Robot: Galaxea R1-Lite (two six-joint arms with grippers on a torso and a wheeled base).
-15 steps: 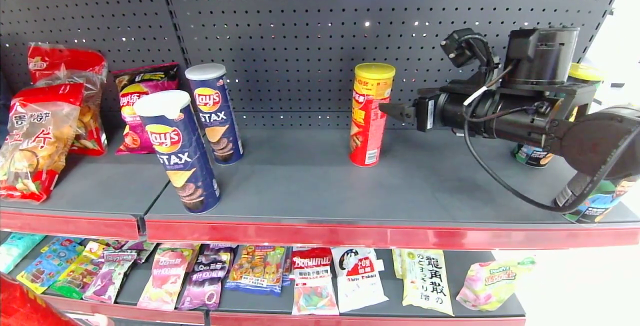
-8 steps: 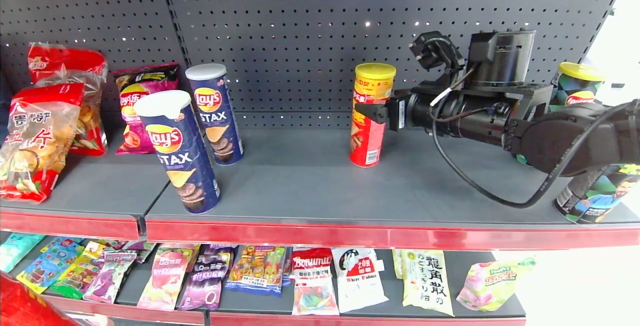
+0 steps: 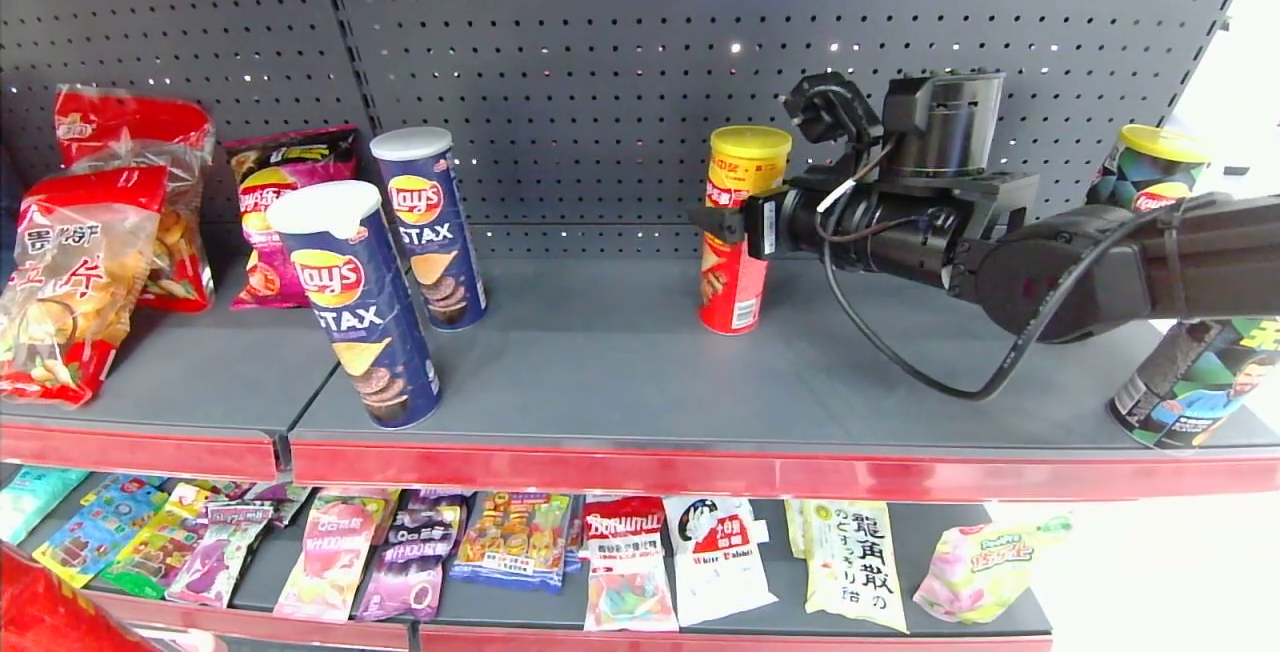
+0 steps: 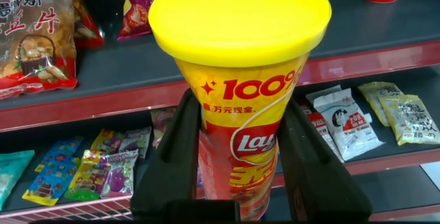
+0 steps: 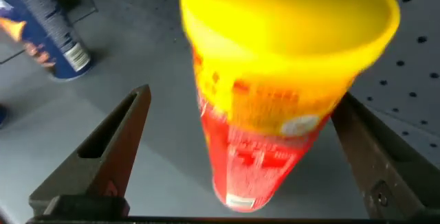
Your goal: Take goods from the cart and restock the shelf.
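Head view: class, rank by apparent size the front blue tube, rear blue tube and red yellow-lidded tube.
Largest: front blue cardboard tube with white lid, though nearest.
Then, looking alike: rear blue cardboard tube, red yellow-lidded tube.

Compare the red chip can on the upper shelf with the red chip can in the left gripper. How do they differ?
The shelf can stands on the upper shelf; the held can is held clear of it. The right gripper, open, flanks the shelf can without touching; the left gripper is shut on the held can. Both are red tubes with yellow lids.
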